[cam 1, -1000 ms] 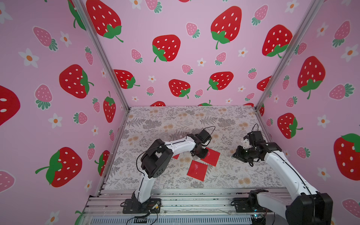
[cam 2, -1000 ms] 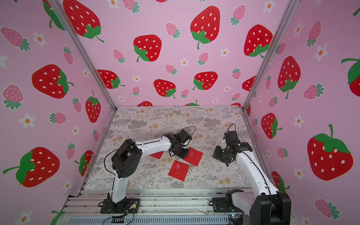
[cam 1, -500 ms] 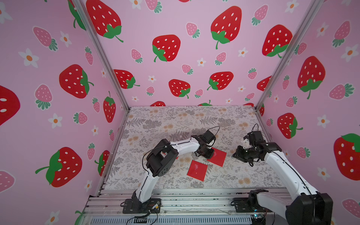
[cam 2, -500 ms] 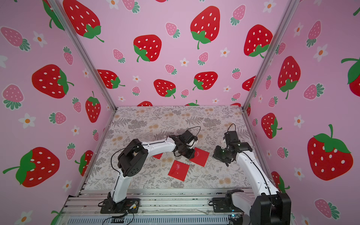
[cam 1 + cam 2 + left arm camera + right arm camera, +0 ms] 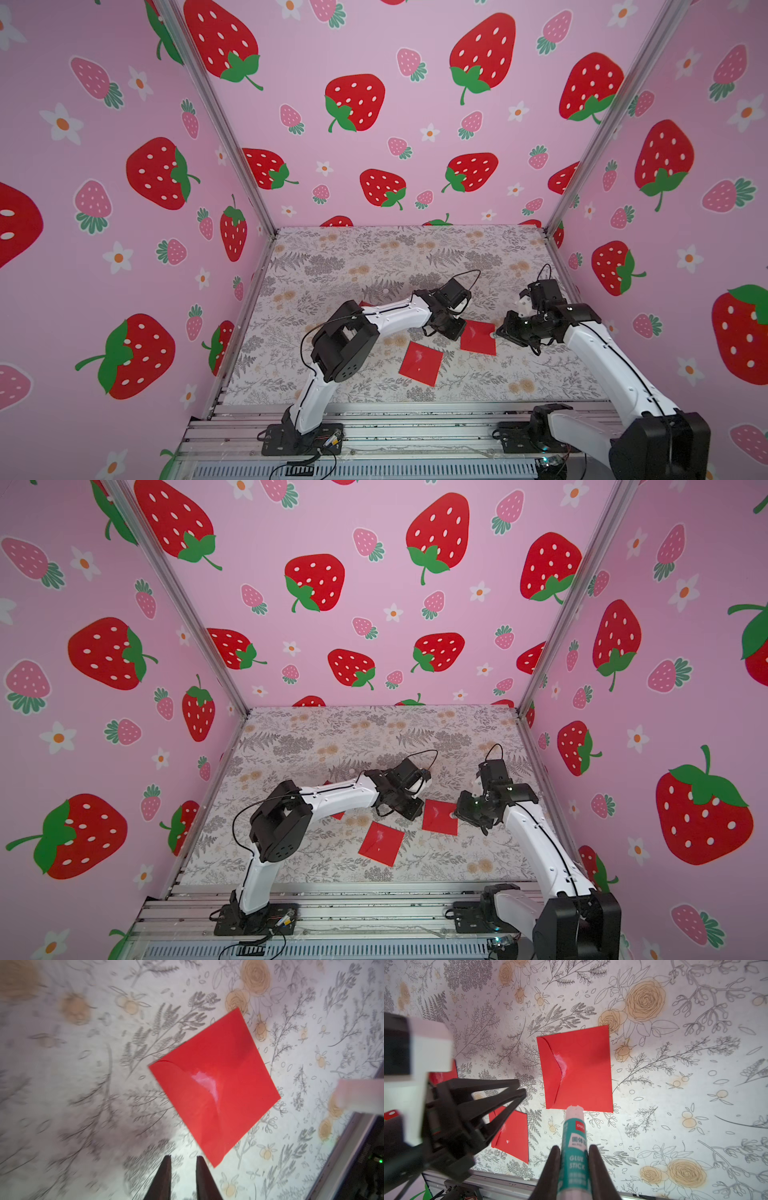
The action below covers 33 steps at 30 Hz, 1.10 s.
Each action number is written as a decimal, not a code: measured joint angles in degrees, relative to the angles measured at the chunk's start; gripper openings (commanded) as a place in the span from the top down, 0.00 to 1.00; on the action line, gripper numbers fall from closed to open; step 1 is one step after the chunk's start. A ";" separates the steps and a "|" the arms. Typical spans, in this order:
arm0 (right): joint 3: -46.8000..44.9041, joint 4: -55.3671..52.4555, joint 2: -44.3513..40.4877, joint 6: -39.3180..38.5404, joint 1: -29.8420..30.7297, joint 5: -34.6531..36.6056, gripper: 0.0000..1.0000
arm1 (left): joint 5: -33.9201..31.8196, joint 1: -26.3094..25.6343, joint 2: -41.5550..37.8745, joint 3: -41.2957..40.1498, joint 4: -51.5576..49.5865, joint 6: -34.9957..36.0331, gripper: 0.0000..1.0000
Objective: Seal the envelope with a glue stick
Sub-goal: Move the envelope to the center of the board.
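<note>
One glue stick (image 5: 574,1126) clenched in right tool (image 5: 574,1147), tip beside red envelope (image 5: 583,1072), left tool (image 5: 183,1157) parted, empty

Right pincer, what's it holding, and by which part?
The right pincer clamps the glue stick by its teal labelled barrel, and the stick's white tip pokes out beyond the fingers.

**Colours on my screen**

I read the envelope (image 5: 478,337) as red, like the second envelope (image 5: 420,363) at seven o'clock from it. The glue stick (image 5: 574,1140) is white with a teal label. The table (image 5: 353,266) shows grey ferns and tan roses. The walls (image 5: 291,54) are pink with red strawberries.
</note>
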 measured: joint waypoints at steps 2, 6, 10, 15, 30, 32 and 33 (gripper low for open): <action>0.00 0.04 0.00 0.00 0.00 -0.02 1.00 | -1.81 1.68 -4.52 -2.47 -0.33 0.79 0.77; 0.00 0.11 0.00 0.00 0.00 -0.02 1.00 | -5.33 5.86 -13.29 -7.93 -0.96 2.75 0.75; 0.00 0.11 0.00 0.00 0.00 -0.02 1.00 | -8.83 10.78 -20.35 -14.91 -2.47 4.59 0.73; 0.00 0.13 0.00 -0.02 0.00 -0.04 1.00 | -12.13 17.31 -26.18 -23.47 -4.79 6.56 0.71; 0.00 0.26 0.04 -0.22 0.00 -0.50 1.00 | -19.12 34.10 -24.37 -30.16 -6.43 9.77 0.68; 0.00 0.28 0.04 -0.24 0.00 -0.50 1.00 | -19.04 34.64 -22.60 -30.16 -6.16 10.16 0.68; 0.00 0.28 0.04 -0.24 0.00 -0.50 1.00 | -18.93 34.64 -21.97 -30.14 -6.10 10.29 0.68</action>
